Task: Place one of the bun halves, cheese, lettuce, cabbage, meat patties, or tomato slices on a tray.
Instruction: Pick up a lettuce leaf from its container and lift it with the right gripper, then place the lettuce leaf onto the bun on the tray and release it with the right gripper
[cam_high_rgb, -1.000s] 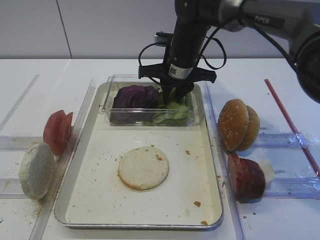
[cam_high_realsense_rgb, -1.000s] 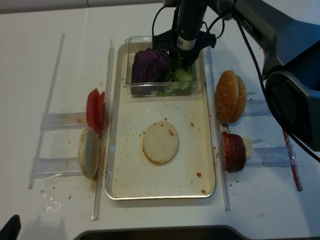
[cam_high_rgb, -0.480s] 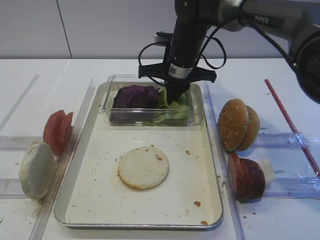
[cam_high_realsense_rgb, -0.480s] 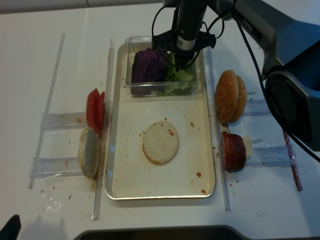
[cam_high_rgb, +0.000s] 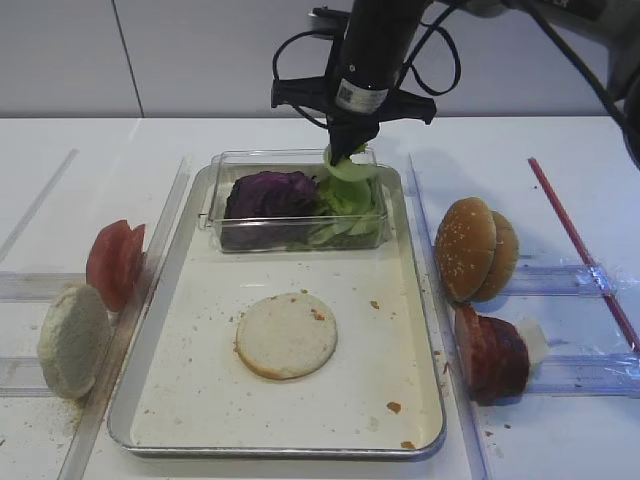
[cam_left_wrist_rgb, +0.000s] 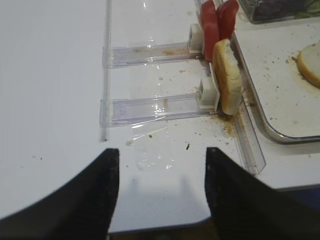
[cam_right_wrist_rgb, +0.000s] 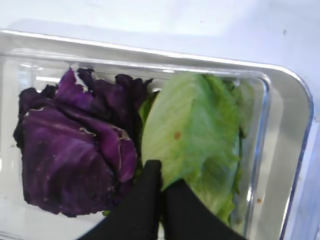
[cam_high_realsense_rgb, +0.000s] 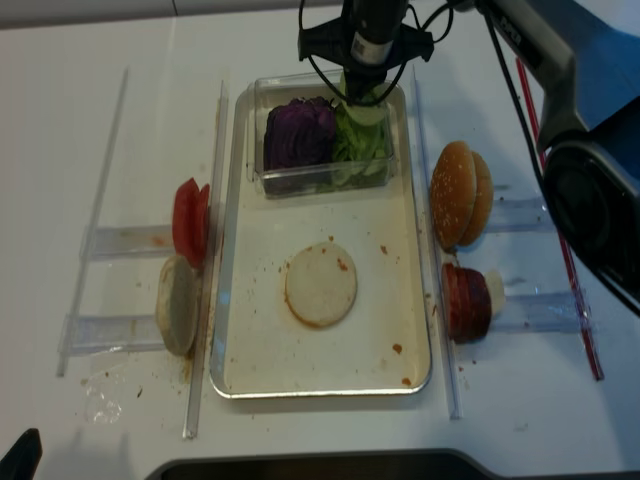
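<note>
My right gripper (cam_high_rgb: 345, 150) is shut on a pale green lettuce leaf (cam_high_rgb: 350, 170) and holds it just above the clear plastic box (cam_high_rgb: 213, 205). In the right wrist view the black fingertips (cam_right_wrist_rgb: 150, 180) pinch the lower edge of the lettuce (cam_right_wrist_rgb: 195, 125), with the purple cabbage (cam_right_wrist_rgb: 75, 150) beside it in the box. The box stands at the far end of the silver tray (cam_high_rgb: 150, 335). A flat bun base (cam_high_rgb: 286, 335) lies in the middle of the tray. My left gripper (cam_left_wrist_rgb: 160, 190) is open over bare table, holding nothing.
Left of the tray, clear racks hold tomato slices (cam_high_rgb: 115, 262) and another bun base (cam_high_rgb: 72, 340). Right of it stand sesame bun tops (cam_high_rgb: 475, 248) and dark meat patties (cam_high_rgb: 492, 352) with a pale piece behind them. A red rod (cam_high_rgb: 580, 240) lies at the far right.
The right gripper has shut on a lettuce leaf inside the box and risen, lifting the leaf above the box rim. Nothing else has moved.
</note>
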